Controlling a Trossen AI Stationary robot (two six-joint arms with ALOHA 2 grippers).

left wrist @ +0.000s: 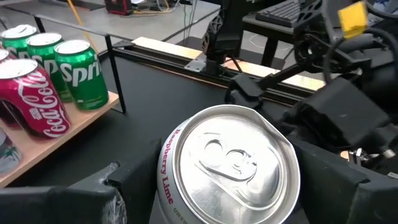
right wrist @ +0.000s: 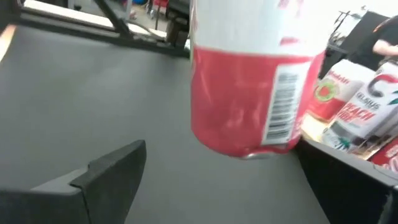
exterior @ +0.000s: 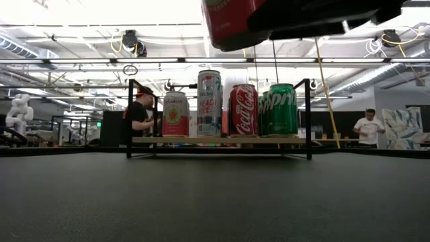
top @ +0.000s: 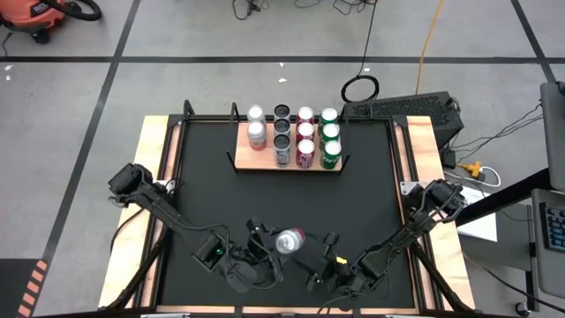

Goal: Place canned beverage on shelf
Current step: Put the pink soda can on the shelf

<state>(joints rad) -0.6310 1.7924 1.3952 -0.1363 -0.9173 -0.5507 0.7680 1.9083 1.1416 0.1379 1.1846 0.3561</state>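
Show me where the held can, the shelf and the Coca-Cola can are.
held can (left wrist: 233,158), left wrist view, on its silver top.
shelf (top: 256,162), high view, on the bare board at its near left corner.
Coca-Cola can (exterior: 243,110), low view, on its red side.

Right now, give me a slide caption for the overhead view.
Left gripper holds a raspberry lime can above the mat, right gripper open beside it, shelf nearly full.

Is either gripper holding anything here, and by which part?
The left gripper holds the raspberry-lime can upright by its sides, lifted off the mat. The right gripper is open beside it.
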